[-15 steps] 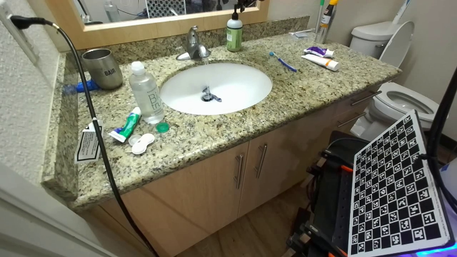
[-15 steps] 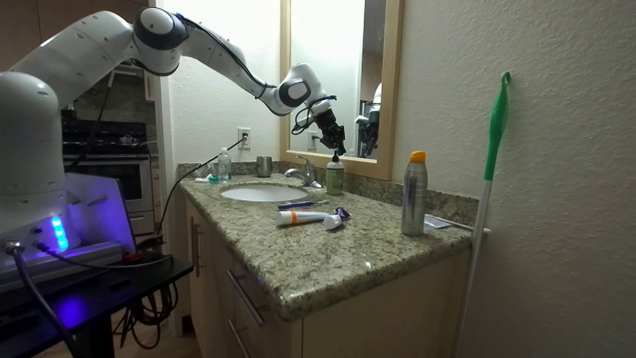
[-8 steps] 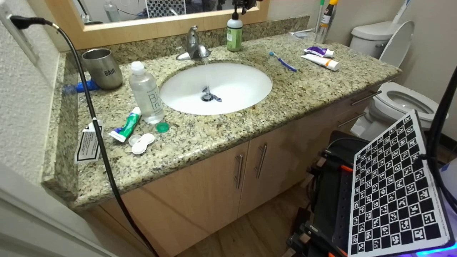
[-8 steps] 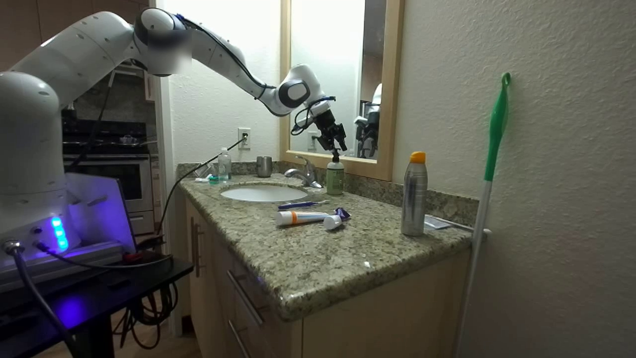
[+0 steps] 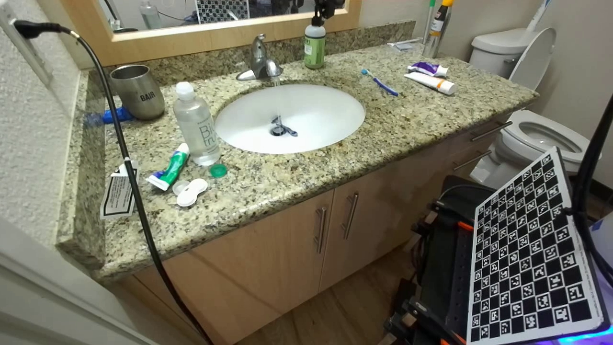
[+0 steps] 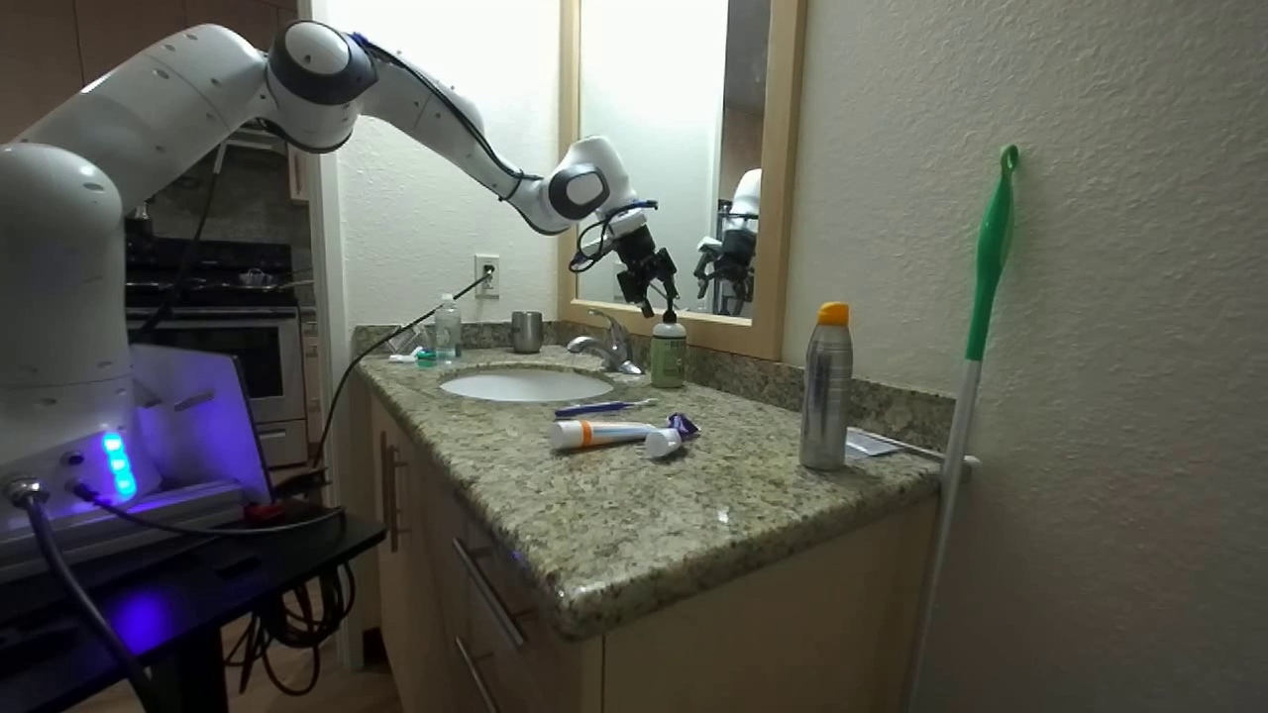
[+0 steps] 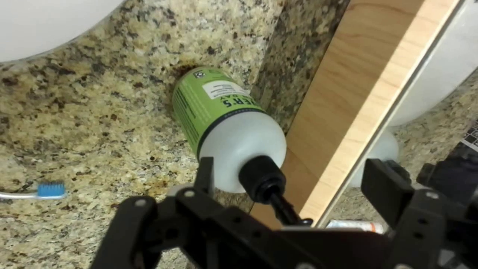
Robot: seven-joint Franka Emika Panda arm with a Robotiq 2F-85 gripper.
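Note:
A green-labelled soap bottle with a black pump top stands upright on the counter, beside the faucet in both exterior views. In the wrist view my gripper is open, its fingers spread wide. The pump top lies between them in that picture, closer to the left finger; I cannot tell whether anything touches it. The pump's nozzle end is partly hidden behind the gripper's body. An exterior view shows the gripper just above the soap bottle, tilted, with nothing gripped.
Right behind the bottle is the wood-framed mirror. The faucet and white sink stand close by. A toothbrush, a white tube and a spray can are elsewhere on the counter. A clear bottle stands across the sink.
My gripper's jaws have spread from nearly shut to wide. The arm has come slightly leftward in an exterior view. The soap bottle stays where it was.

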